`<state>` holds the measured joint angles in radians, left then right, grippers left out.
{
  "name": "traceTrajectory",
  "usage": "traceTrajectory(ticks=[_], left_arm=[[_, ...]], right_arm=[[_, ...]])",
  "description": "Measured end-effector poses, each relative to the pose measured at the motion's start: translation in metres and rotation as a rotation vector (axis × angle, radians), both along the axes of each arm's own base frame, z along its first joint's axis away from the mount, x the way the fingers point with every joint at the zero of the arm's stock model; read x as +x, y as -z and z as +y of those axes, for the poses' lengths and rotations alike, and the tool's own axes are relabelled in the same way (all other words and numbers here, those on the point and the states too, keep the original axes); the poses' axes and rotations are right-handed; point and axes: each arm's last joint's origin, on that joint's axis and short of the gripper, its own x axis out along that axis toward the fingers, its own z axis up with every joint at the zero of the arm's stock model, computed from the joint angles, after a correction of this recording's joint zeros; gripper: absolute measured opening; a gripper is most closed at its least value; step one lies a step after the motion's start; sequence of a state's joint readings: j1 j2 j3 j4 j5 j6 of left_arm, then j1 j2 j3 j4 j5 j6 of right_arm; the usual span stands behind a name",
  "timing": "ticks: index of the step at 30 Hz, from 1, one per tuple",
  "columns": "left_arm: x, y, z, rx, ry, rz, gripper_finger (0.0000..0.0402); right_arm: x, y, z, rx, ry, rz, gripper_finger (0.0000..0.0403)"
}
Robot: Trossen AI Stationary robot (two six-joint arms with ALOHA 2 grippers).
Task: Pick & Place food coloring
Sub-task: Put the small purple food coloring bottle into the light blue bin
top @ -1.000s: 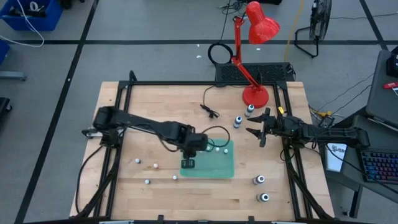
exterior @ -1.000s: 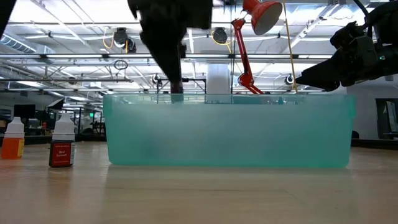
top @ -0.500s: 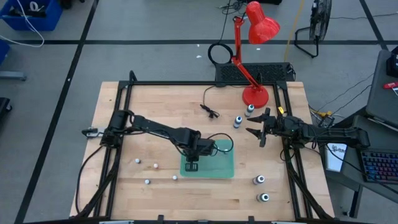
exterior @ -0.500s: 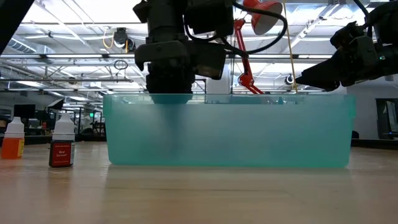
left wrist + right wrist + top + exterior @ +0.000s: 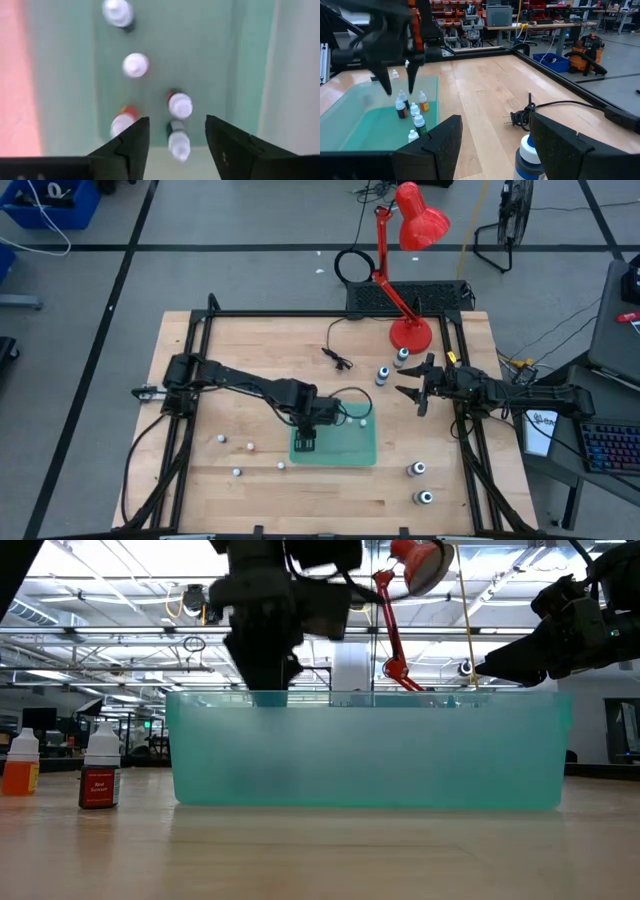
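Observation:
A translucent green tray point(image 5: 362, 452) sits at the table's middle with several tiny white-capped food coloring bottles point(image 5: 135, 65) standing along its far side. My left gripper point(image 5: 305, 442) points down over the tray's left end, open, its fingers apart above the bottles point(image 5: 400, 107). One bottle point(image 5: 178, 142) shows blurred below the gap. Several more small bottles point(image 5: 248, 447) stand on the wood left of the tray. My right gripper point(image 5: 410, 392) waits level and open at the table's right side, next to two larger bottles point(image 5: 382, 375).
A red desk lamp point(image 5: 410, 332) and a black cable point(image 5: 338, 356) are at the far side. Two larger bottles point(image 5: 416, 470) stand near the right front corner. In the low view, an orange bottle point(image 5: 22, 762) and a red one point(image 5: 100, 775) stand left of the tray point(image 5: 400, 755).
My left gripper has sunk a little toward the tray's left end and has opened: in the low view its tip was narrow and shut, and now the fingers stand apart.

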<state>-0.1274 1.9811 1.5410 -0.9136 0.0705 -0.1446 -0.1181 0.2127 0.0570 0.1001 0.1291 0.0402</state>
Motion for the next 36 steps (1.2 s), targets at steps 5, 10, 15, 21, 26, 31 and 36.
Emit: traceTrajectory(ticks=[5,10,15,21,26,31,36], left_arm=[[-0.028,-0.034,0.004,0.000,-0.171,0.088,0.0212],[-0.068,-0.057,-0.006,0.174,-0.429,0.245,0.0213],[-0.096,-0.070,-0.021,0.212,-0.619,0.148,0.0213],[-0.148,-0.058,-0.020,0.142,-0.850,0.127,0.0214],[-0.191,-0.035,-0.020,0.031,-1.030,0.176,0.0214],[-0.210,-0.013,-0.028,-0.055,-1.130,0.158,0.0214],[-0.220,-0.002,-0.035,-0.061,-1.196,0.221,0.0214]], right_arm=[[0.000,0.000,0.000,0.000,0.000,0.000,0.0222],[0.000,0.000,0.000,0.000,0.000,0.000,0.0222],[0.000,0.000,0.000,0.000,0.000,0.000,0.0222],[0.000,0.000,0.000,0.000,0.000,0.000,0.0222],[0.000,0.000,0.000,0.000,0.000,0.000,0.0222],[0.000,0.000,0.000,0.000,0.000,0.000,0.0222],[0.000,0.000,0.000,0.000,0.000,0.000,0.0222]])
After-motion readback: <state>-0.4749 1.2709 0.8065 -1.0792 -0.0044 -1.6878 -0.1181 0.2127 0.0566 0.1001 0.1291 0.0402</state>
